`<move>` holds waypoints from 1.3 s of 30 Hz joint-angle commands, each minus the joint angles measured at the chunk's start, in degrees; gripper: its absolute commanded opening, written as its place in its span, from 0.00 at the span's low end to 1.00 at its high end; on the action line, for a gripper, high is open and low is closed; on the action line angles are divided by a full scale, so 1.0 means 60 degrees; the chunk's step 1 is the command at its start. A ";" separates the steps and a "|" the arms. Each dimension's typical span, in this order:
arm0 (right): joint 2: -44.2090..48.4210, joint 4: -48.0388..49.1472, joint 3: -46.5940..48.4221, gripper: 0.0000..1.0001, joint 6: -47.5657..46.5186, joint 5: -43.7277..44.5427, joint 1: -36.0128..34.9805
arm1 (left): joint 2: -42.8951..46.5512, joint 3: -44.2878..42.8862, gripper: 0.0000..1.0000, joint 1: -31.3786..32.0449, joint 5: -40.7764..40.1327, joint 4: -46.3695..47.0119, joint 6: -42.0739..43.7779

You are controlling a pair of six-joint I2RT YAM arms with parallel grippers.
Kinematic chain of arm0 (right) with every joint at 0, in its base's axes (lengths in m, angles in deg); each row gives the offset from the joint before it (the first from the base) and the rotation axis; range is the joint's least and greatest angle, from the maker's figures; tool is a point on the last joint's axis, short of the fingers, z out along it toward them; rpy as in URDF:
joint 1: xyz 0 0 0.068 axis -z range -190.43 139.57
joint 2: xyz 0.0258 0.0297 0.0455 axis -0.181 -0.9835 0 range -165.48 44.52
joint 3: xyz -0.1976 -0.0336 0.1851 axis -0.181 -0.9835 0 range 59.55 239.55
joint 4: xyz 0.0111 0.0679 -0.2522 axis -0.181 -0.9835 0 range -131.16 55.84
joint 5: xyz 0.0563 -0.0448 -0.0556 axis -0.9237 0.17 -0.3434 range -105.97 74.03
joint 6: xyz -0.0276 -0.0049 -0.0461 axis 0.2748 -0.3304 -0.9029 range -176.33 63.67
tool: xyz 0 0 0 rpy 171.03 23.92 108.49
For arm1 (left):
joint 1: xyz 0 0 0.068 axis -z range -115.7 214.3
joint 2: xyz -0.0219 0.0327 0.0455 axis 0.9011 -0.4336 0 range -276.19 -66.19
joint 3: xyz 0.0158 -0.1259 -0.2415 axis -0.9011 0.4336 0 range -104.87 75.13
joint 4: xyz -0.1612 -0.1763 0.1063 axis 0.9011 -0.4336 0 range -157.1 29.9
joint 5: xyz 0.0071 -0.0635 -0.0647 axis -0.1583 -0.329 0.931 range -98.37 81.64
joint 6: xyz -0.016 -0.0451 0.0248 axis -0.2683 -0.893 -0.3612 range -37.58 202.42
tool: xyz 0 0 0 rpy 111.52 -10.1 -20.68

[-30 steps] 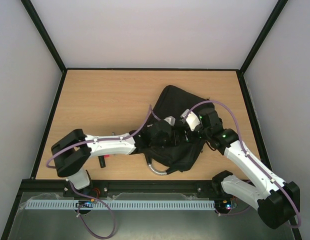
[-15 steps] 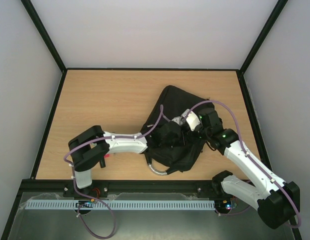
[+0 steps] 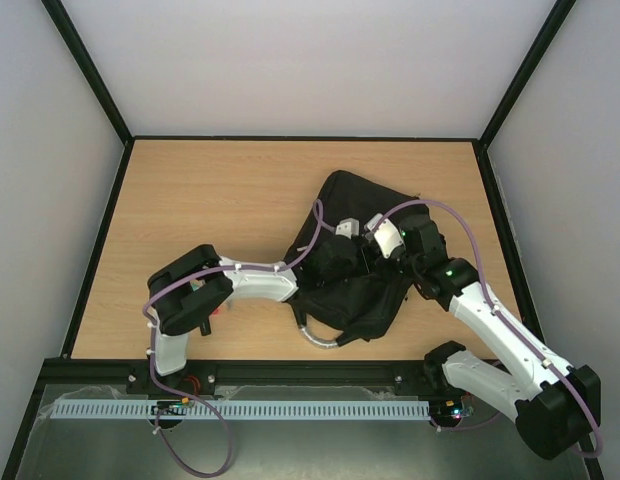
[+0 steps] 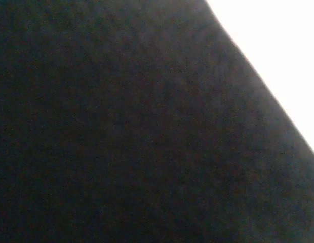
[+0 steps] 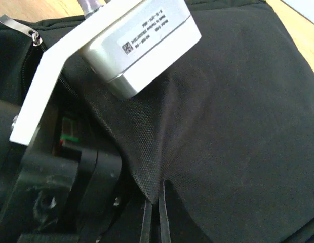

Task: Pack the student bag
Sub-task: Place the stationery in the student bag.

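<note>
I hold the right tool [image 5: 154,213] pinched shut on a fold of the student bag [image 3: 358,200], which lies slantwise on the bench [image 3: 190,200], while my left tool [image 3: 342,266] sits closed inside the bag's left side, load unknowable.

Bag [image 5: 238,126]: black cloth, coarse even weave, matt; the grain is plain in the right wrist view. Left wrist view is nearly all dark, grainy matt black, material not readable.
Zip pull [image 5: 15,24]: flat bright metal tab, 10 o'clock in the right wrist view.
Handle [image 3: 312,335]: grey loop with a slight sheen, at the bag's 7 o'clock.
Camera box [image 5: 142,40]: smooth pale plastic, satin; white paper label, black print.
Bracket [image 5: 40,86]: flat white plate, smooth, matt.
Surface [image 3: 210,200]: light wood grain, smooth, low sheen.
Arms [image 3: 255,285]: glossy white plastic shells, matt black joints.
Cable [image 3: 430,203]: smooth purple sheath.
Walls [image 3: 310,60]: plain matt white.
</note>
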 commanded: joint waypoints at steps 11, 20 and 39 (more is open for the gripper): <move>0.0108 0.0381 -0.0189 0.01 0.0161 -0.0252 -0.0030 | 0.1621 0.0695 0.29 -0.0084 -0.0317 0.0438 -0.0130; 0.0126 0.0441 -0.0270 0.01 0.0161 -0.0123 -0.0001 | 0.3025 0.0838 0.42 0.0246 0.0576 -0.2605 0.1382; 0.0029 0.0460 -0.0231 0.01 0.0342 -0.0283 0.0057 | 0.2318 0.2562 0.06 0.1401 -0.0343 0.0470 1.0390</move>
